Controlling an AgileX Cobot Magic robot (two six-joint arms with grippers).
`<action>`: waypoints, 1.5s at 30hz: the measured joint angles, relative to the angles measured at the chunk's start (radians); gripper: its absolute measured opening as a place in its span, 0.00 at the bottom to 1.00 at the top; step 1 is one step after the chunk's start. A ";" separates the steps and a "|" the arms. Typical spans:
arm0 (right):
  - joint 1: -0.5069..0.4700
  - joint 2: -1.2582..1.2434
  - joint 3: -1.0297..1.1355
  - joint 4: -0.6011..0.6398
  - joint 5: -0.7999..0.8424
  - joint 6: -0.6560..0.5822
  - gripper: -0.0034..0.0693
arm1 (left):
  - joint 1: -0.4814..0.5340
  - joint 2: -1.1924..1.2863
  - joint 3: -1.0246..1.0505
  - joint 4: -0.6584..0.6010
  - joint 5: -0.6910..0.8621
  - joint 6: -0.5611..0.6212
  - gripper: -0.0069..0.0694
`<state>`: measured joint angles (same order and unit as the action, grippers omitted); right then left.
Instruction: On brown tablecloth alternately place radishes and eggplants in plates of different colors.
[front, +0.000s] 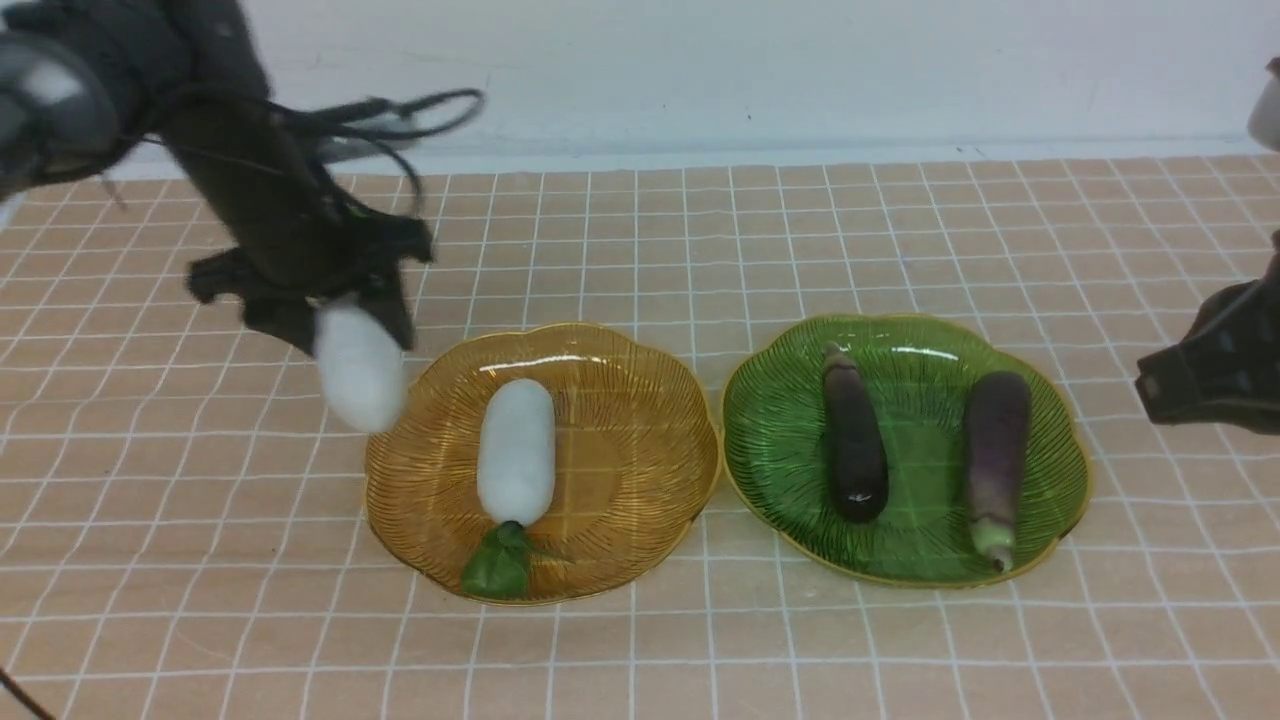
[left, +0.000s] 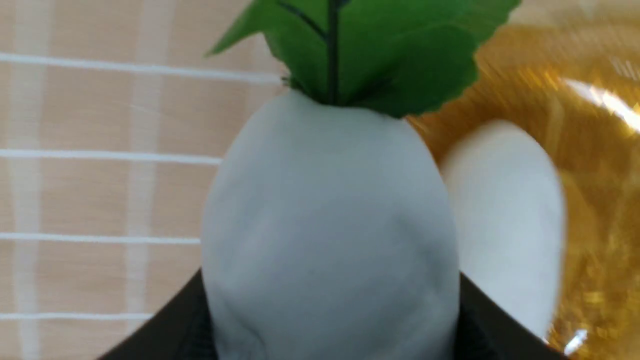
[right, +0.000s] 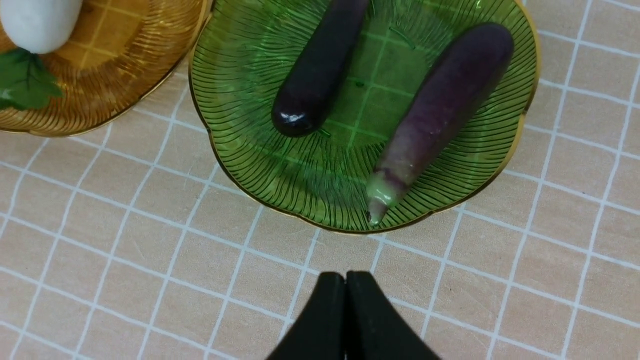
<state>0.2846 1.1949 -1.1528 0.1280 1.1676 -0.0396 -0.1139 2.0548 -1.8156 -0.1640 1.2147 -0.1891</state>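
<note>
My left gripper is shut on a white radish and holds it in the air beside the amber plate's left edge; the same radish fills the left wrist view, its green leaf pointing away. A second radish lies in the amber-yellow plate, leaf toward the front. Two eggplants lie in the green plate: a near-black one and a lighter purple one with a pale green tip. My right gripper is shut and empty, over the cloth beside the green plate.
The brown tablecloth with its white grid covers the whole table. A white wall runs along the far edge. The right arm hangs at the right edge of the front view.
</note>
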 joint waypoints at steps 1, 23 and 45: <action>0.000 0.000 0.000 -0.001 0.013 -0.001 0.03 | -0.043 0.017 0.001 0.023 0.005 0.005 0.61; 0.000 -0.775 0.612 -0.113 -0.356 0.098 0.03 | -0.115 0.073 -0.087 0.086 0.008 0.073 0.21; 0.000 -0.926 0.907 -0.128 -1.005 0.094 0.03 | -0.115 0.070 -0.088 0.074 0.008 0.121 0.09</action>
<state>0.2846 0.2689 -0.2459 0.0000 0.1623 0.0539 -0.2291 2.1253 -1.9038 -0.0897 1.2232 -0.0682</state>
